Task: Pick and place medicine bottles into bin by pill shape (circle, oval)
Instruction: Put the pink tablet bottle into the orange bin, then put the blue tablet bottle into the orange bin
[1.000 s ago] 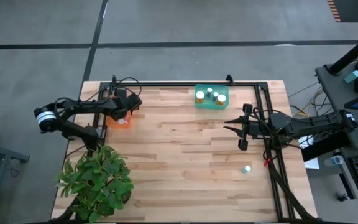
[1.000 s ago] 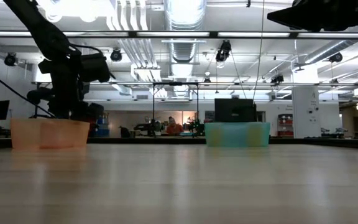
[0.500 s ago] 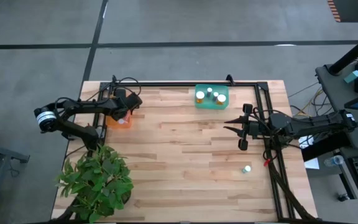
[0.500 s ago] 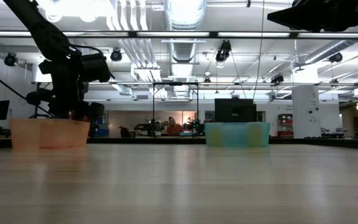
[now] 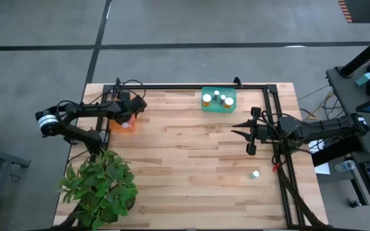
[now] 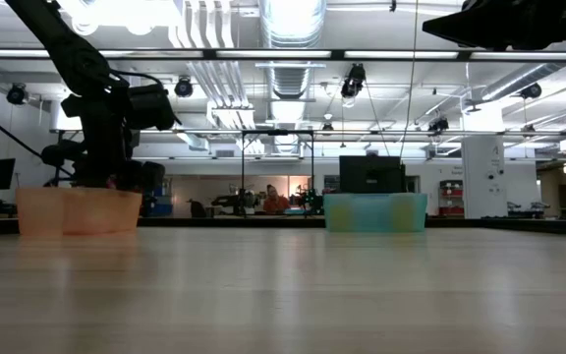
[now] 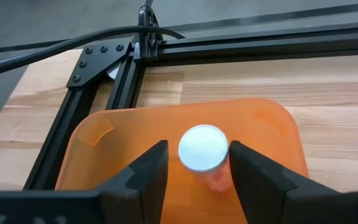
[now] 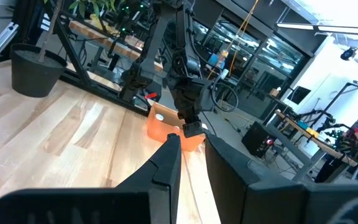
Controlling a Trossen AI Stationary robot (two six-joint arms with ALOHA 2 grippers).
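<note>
My left gripper (image 7: 197, 168) hangs open over the orange bin (image 7: 135, 134) at the table's far left. A medicine bottle with a white cap (image 7: 202, 147) and an orange body stands upright between its fingers, inside the bin. In the high view the arm covers this bin (image 5: 124, 125). The green bin (image 5: 218, 99) at the far middle holds four bottles. One more bottle (image 5: 254, 174) stands on the table near the right edge. My right gripper (image 5: 234, 129) waits above the table's right side, pointing toward the left edge. Its fingers (image 8: 166, 162) show a narrow gap with nothing between them. My left gripper's fingers stand on either side of the bottle's cap, coming from above at a slant. Orange bin floor shows between one finger (image 7: 151, 171) and the cap. The other finger (image 7: 247, 171) lies right at the cap's edge (image 7: 225, 149); whether it touches, I cannot tell.
A potted plant (image 5: 99, 186) fills the near left corner. A black metal frame (image 5: 191, 86) runs along the far edge and down the right side (image 5: 281, 160). The middle of the wooden table (image 5: 185, 160) is bare.
</note>
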